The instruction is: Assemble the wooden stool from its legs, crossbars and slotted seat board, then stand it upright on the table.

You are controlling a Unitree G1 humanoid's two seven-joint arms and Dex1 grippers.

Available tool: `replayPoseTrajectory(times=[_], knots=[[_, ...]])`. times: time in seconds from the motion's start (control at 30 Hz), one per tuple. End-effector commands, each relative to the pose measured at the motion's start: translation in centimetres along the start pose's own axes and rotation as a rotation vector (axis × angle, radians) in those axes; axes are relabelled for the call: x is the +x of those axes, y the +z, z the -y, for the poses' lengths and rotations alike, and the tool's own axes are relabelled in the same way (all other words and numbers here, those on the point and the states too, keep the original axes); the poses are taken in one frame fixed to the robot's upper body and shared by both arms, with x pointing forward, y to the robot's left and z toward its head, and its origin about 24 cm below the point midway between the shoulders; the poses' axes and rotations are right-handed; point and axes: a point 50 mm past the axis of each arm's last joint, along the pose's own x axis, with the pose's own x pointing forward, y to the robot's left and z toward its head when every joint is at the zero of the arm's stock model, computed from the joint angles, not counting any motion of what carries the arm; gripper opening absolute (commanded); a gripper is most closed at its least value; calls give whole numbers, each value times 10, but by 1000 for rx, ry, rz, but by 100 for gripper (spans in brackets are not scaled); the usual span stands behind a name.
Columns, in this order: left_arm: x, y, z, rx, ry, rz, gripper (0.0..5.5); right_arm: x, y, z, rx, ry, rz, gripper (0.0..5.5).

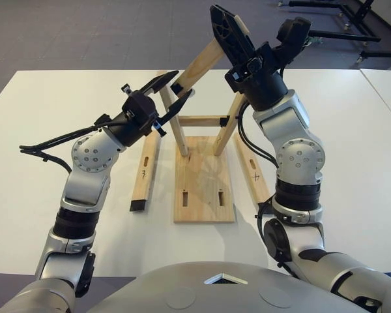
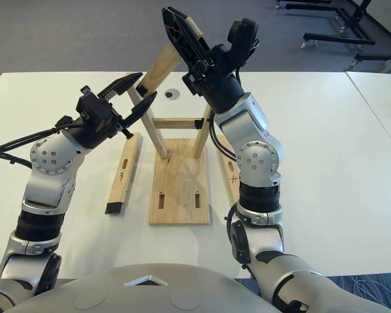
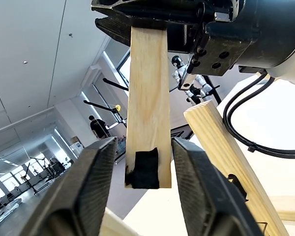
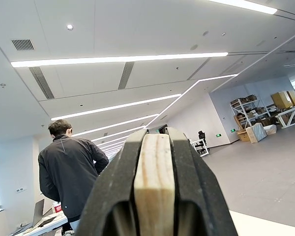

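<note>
The slotted seat board point(image 1: 204, 192) lies flat mid-table. Two legs point(image 1: 176, 130) point(image 1: 229, 127) joined by a crossbar point(image 1: 199, 120) stand tilted on its far end. A third leg point(image 1: 201, 64) hangs slanted above them, with my right gripper point(image 1: 225, 27) shut on its upper end; the wood point(image 4: 155, 187) sits tight between the pads. My left gripper point(image 1: 169, 93) is open around that leg's lower, black-tipped end point(image 3: 143, 169), with a small gap on each side of its fingers point(image 3: 91, 189). Two more pieces lie flat: one point(image 1: 145, 171) left of the board, one point(image 1: 253, 171) right.
The white table point(image 1: 45, 130) has bare room to the left and right of the parts. A small round hole point(image 2: 173, 94) lies in the tabletop behind the frame. Metal trolley frames point(image 1: 342, 26) stand on the floor beyond the far edge.
</note>
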Motion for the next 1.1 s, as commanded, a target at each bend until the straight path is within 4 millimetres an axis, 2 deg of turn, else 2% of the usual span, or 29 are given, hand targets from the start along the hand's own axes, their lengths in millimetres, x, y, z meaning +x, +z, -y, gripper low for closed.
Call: replayPoseTrajectory(times=[0.03, 0.13, 0.3, 0.53, 0.6, 0.67, 0.73, 0.8, 0.9, 1.0, 1.1], knots=[[2, -1, -9, 8, 36, -8, 262, 3, 11, -5, -11, 22, 47, 39], [3, -3, -9, 4, 44, -11, 297, -4, 21, -5, -3, 5, 88, 39], [-4, -6, -19, -17, 164, -17, 297, -11, 48, -1, -11, -9, 161, 39], [-17, -7, -29, -26, 273, -33, 297, -23, 84, 19, -33, -99, 236, 39], [-20, -4, -37, -9, 332, -30, 297, -35, 97, 23, -94, -140, 233, 39], [-27, 1, -44, 14, 394, -33, 297, -50, 115, 20, -119, -106, 218, 39], [-34, 7, -49, 28, 453, -32, 297, -75, 126, 18, -22, -37, 167, 39], [-41, 12, -52, 38, 503, -39, 297, -104, 119, 17, 95, 12, 12, 39], [-49, 15, -54, 36, 561, -51, 297, -152, 83, 19, 262, -84, -270, 39], [-52, 17, -50, 26, 592, -64, 297, -165, 43, 31, 210, -296, -410, 39], [-55, 17, -46, 23, 615, -86, 297, -165, 18, 40, 97, -476, -365, 39]])
